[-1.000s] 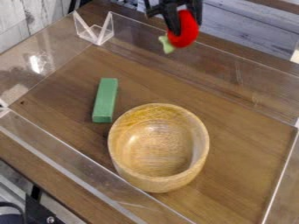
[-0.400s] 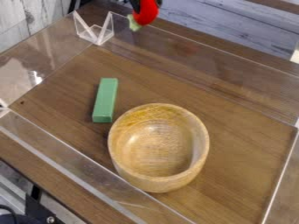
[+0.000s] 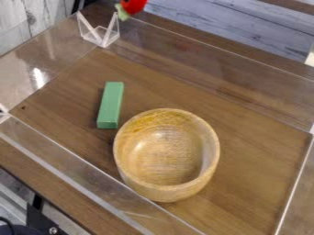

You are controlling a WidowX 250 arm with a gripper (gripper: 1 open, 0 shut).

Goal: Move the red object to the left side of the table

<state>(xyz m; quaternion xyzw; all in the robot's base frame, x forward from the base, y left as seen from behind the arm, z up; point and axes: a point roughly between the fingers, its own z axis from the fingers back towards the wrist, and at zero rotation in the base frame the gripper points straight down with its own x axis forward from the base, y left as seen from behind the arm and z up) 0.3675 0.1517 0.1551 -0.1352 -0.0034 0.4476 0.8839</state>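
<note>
The red toy fruit (image 3: 131,5) is at the very top edge of the picture, up and to the right of the small clear acrylic stand (image 3: 98,29), with a bit of green tuft showing at its lower left. It is clear of the table (image 3: 245,101), so it is being carried, though the gripper itself is cut off by the frame; only the fruit shows. I take the jaws to be clenched on the fruit, since nothing else could be holding it up there. The green rectangular block (image 3: 110,105) lies well below the stand, and the wooden bowl (image 3: 167,152) sits just beside the block's lower end, further toward the near edge. Judging from this, the carry is well along and the placing is what remains. To do it well, bring the fruit down on bare wood on the stand's side of the table, apart from the stand, the block and the low acrylic wall (image 3: 50,55). Lower it until it rests, because a round glossy thing dropped from height will roll; only then let go and lift straight up.
</note>
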